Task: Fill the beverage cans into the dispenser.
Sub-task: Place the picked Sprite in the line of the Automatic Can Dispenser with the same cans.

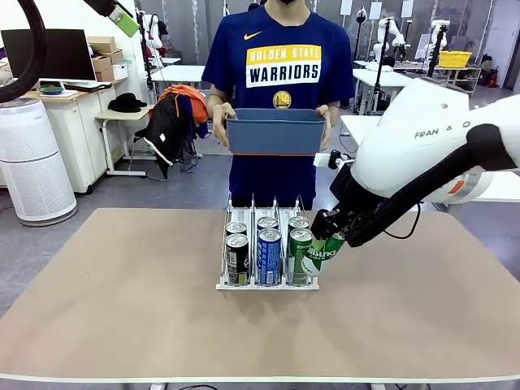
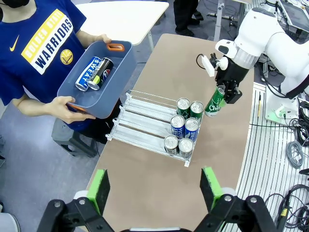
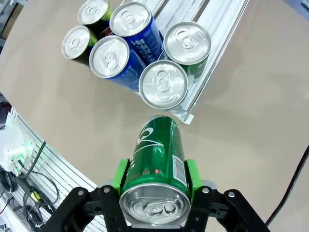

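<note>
— Where's the green can [image 1: 323, 252]?
— Clamped between the pads of the right gripper [image 1: 329, 236], tilted, just beside the rack's [image 2: 145, 116] near right corner.
— And the rack?
— Mid-table [image 1: 122, 309], its back end close to the far edge. Six cans [image 1: 269, 252] stand upright at its near end, two to a lane: black on the left, blue in the middle, green on the right.
— Left gripper [image 2: 154, 188]?
— Jaws wide apart, holding nothing, high above the table's left side.
— Beyond the table?
— A person holds a tub [image 1: 275, 134] in both hands past the far edge. Two cans [image 2: 94, 73] lie in it, one blue, one black.
</note>
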Available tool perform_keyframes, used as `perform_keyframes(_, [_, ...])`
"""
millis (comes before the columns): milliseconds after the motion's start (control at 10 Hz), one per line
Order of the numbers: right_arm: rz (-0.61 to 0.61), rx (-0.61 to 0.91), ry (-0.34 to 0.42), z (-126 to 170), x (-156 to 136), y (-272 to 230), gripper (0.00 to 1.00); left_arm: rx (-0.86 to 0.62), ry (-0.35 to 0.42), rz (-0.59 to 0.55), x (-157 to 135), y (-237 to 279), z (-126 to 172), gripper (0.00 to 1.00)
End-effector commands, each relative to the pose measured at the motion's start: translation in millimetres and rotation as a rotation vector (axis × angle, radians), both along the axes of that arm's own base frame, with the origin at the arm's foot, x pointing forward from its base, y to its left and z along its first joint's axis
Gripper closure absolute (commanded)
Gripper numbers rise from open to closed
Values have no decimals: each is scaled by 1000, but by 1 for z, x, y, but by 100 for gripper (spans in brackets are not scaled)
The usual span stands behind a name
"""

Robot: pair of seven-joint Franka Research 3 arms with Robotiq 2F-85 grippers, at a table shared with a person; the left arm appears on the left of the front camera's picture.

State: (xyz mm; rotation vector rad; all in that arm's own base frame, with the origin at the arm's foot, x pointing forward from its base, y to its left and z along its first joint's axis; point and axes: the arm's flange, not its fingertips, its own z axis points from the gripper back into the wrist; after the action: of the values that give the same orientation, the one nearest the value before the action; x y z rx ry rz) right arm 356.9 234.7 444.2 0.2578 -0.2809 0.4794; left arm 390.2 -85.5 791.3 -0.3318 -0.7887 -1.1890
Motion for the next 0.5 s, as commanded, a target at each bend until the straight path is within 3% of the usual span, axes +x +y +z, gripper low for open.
perform_keyframes(0, [-30, -20, -40, -5, 15, 16, 42, 1, 5, -2, -1, 0, -1, 0])
perform_keyframes(200, [-50, -15, -77, -5, 25, 19, 42, 1, 5, -2, -1, 0, -1, 0])
perform_keyframes(400, [-31, -5, -55, -9, 33, 25, 42, 1, 5, -2, -1, 0, -1, 0])
